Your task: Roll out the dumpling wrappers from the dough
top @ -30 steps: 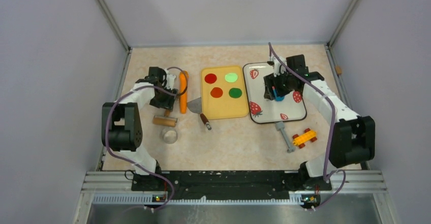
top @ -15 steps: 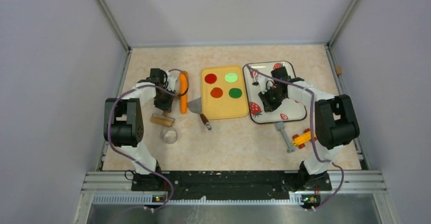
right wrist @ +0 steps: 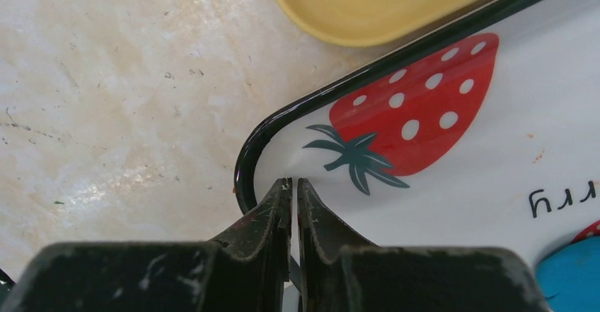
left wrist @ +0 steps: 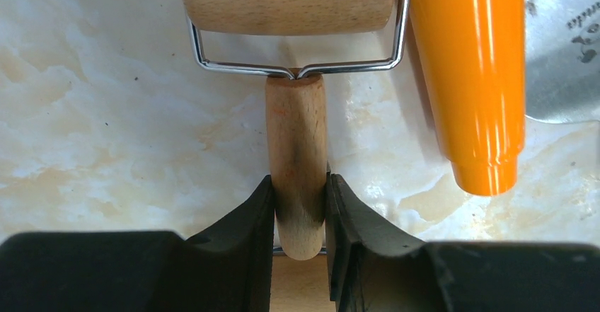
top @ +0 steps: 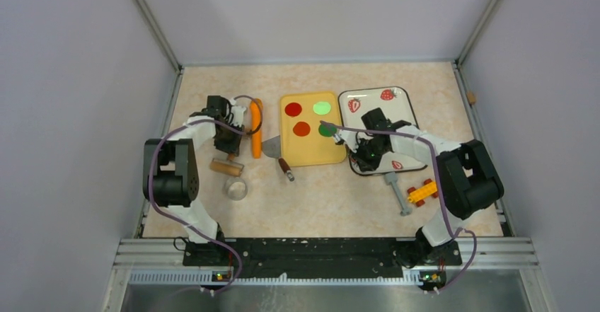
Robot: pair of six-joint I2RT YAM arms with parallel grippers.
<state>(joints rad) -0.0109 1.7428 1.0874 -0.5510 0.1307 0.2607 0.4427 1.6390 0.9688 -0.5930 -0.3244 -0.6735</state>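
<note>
clamping rolling pin point(left wrist: 296, 128), left gripper point(left wrist: 298, 185), strawberry tray point(right wrist: 453, 206) lettering cut off

Even, bright overhead light; shadows on the counter point(top: 318, 199) are faint. Wrist views go dark and soft along the bottom edge, and the orange object shows glare.

Dough point(right wrist: 572, 281) mostly beyond picture's edge
</note>
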